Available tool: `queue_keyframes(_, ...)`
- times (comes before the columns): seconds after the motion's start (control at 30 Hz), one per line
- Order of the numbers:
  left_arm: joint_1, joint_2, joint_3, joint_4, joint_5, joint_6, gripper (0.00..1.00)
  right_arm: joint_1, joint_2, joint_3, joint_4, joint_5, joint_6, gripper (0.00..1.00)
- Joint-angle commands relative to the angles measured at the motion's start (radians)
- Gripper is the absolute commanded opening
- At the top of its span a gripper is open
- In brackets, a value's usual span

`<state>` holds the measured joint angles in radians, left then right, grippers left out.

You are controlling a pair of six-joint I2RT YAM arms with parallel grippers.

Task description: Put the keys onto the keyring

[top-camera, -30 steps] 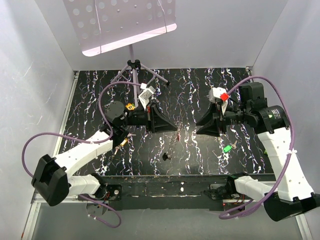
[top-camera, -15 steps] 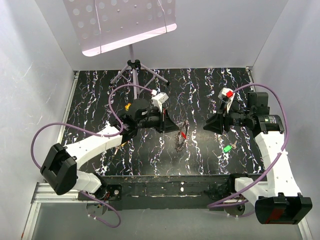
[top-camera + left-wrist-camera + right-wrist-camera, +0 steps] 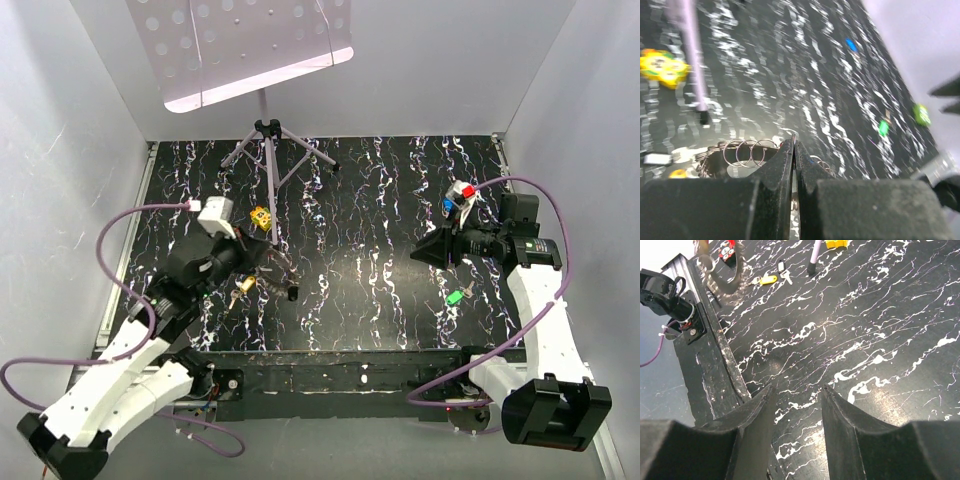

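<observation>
Currently left gripper (image 3: 794,143) pinching keyring (image 3: 747,152); right gripper (image 3: 796,390) spread, empty. Risk: thin ring slips from pinch; green key (image 3: 455,297), well right of keyring, skids when grabbed.

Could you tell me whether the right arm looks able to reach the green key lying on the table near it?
Probably yes. The green key lies in the open on the table, close beside the right gripper, whose fingers are apart and empty. Nothing stands between them.
</observation>
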<state>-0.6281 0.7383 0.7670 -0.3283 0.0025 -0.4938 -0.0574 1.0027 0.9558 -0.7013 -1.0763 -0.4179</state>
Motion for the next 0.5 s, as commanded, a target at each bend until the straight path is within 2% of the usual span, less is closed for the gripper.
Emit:
queue_keyframes(0.0,0.077,-0.050,0.012,-0.172,-0.288,0.015,0.00,-0.024,-0.012,-0.026,0.068,-0.071,0.007,0.49)
queue_keyframes(0.17,0.293,0.016,0.025,-0.123,-0.210,0.027,0.00,-0.035,-0.015,-0.040,0.080,-0.099,0.005,0.49)
queue_keyframes(0.47,0.688,0.323,0.087,0.151,-0.024,0.037,0.00,-0.055,-0.024,-0.071,0.105,-0.128,0.010,0.49)
